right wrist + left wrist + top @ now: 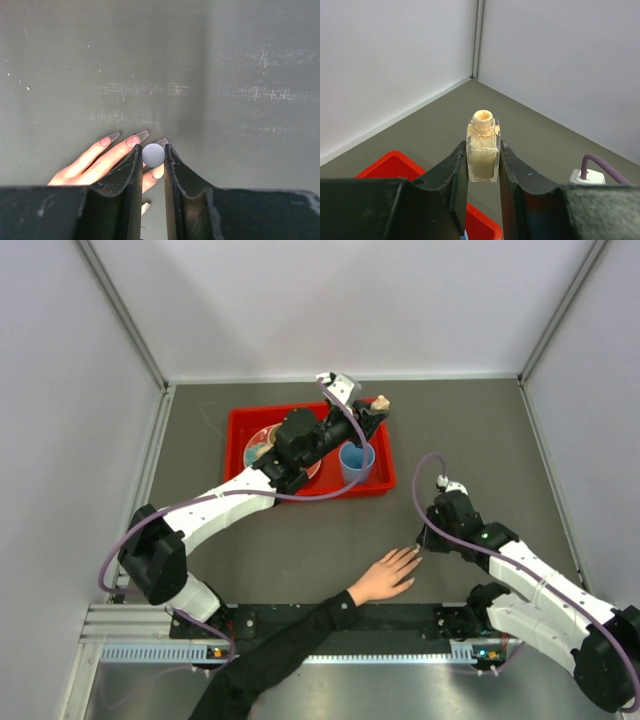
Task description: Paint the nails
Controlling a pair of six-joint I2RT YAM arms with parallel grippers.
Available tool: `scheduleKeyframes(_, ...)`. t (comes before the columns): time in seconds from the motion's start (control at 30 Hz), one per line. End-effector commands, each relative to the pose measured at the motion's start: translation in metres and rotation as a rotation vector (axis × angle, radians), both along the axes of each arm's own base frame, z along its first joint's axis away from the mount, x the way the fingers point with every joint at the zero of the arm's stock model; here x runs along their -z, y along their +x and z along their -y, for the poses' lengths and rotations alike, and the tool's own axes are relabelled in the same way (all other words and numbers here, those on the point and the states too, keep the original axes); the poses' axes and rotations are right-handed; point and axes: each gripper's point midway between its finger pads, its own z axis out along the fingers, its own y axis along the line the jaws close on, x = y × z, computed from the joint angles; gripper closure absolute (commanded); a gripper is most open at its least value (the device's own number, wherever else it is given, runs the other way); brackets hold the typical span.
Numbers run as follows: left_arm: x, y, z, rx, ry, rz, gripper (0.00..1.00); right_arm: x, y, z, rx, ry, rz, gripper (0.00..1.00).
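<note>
In the top view a hand (385,575) in a black sleeve lies flat on the grey table (480,440) at lower centre, fingers pointing up and right. The right gripper (420,543) sits just off those fingertips. At upper centre the left gripper (368,412) reaches over a red tray (238,420) that holds a plate (258,445) and a blue cup (356,462), and it carries a small polish bottle (380,401) at the tray's far right corner. In the left wrist view that claw is clenched on the bottle (483,152), which stands upright between the fingers with its neck uncapped and pale polish inside, and the tray's corner (395,167) shows at lower left. In the right wrist view the right claw is clamped on a small round grey knob (153,155), likely the top of the brush cap, though the bristles are hidden beneath it. The nails (142,134) lie at lower centre, directly under and just left of the claw. They are long and pale pink. Judging by this, the bottle is opened, the brush is out and painting is under way at the middle fingers. No coat can be told apart on any nail, so how many remain is uncertain.
</note>
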Motion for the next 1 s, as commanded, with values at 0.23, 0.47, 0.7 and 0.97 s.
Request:
scheduleKeyframes(0.23, -0.0433, -0.0086, -0.0075, 0.012, -0.081, 0.069, 1.00, -0.0118, 0.0131, 0.0019, 0.039, 0.007, 0.051, 1.00)
scheduleKeyframes(0.47, -0.0413, -0.0090, -0.0075, 0.013, -0.077, 0.065, 1.00, -0.0093, 0.0137, 0.0035, 0.045, -0.002, 0.046, 1.00)
scheduleKeyframes(0.7, -0.0432, -0.0092, -0.0085, 0.013, -0.079, 0.069, 1.00, -0.0082, 0.0135, 0.0032, 0.043, -0.005, 0.042, 1.00)
scheduleKeyframes(0.97, -0.0413, -0.0091, -0.0080, 0.014, -0.075, 0.066, 1.00, -0.0071, 0.0139, 0.0041, 0.044, -0.012, 0.040, 1.00)
